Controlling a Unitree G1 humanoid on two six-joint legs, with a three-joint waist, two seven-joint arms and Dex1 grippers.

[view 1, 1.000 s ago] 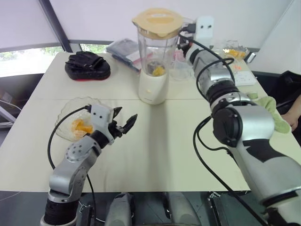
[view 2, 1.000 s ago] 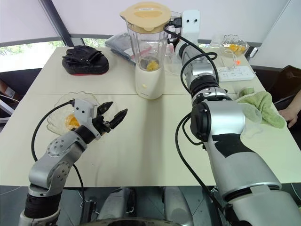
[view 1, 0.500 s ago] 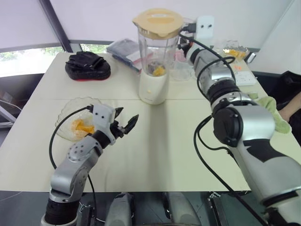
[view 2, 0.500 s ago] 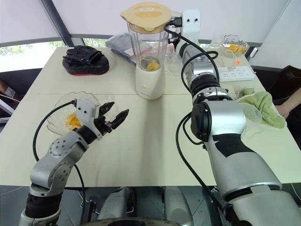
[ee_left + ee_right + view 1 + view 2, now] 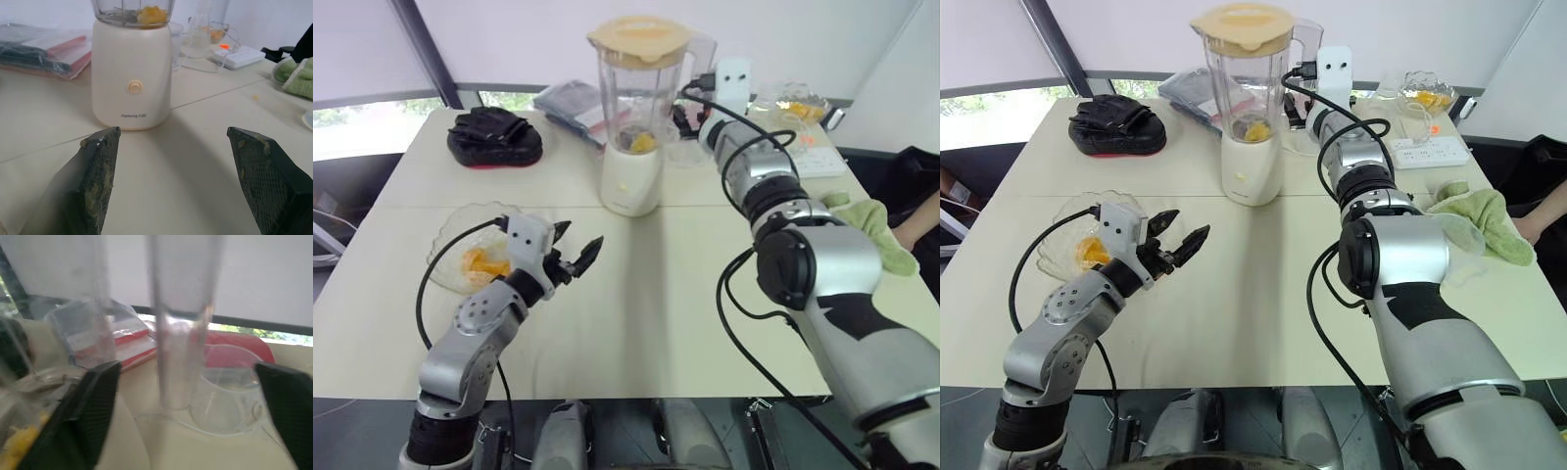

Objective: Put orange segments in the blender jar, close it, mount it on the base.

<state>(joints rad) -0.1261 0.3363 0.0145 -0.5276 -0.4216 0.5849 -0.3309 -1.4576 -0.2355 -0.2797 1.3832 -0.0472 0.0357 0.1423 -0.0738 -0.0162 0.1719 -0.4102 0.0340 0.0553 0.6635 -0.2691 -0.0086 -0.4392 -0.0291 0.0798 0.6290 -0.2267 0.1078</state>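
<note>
At the far middle of the table (image 5: 1263, 294) I have the blender jar (image 5: 1246, 83) sitting on the base (image 5: 1251, 166), its cream lid (image 5: 1242, 24) on top and a few orange segments (image 5: 1254, 129) lying at the bottom of the jar. My right end effector (image 5: 188, 416) is up beside the jar's handle (image 5: 178, 323); in the right wrist view its two black fingers (image 5: 95, 404) stand wide apart on either side of the clear handle, and I see neither one pressing on it, so it grips nothing. My left end effector (image 5: 1173, 238) hovers low over the near left part of the table, fingers spread and empty, pointing toward the base, as the left wrist view confirms with the base (image 5: 131, 78) framed between the two fingertips (image 5: 100, 161). Just behind that arm sits a clear glass dish (image 5: 1067, 240) with more orange segments (image 5: 1090, 252) in it. Farther back on the left I see a black bundle (image 5: 1116, 122); on the right, a white power strip (image 5: 1430, 152), a green cloth (image 5: 1489, 220), and a small glass bowl (image 5: 1427, 93) holding orange pieces.
</note>
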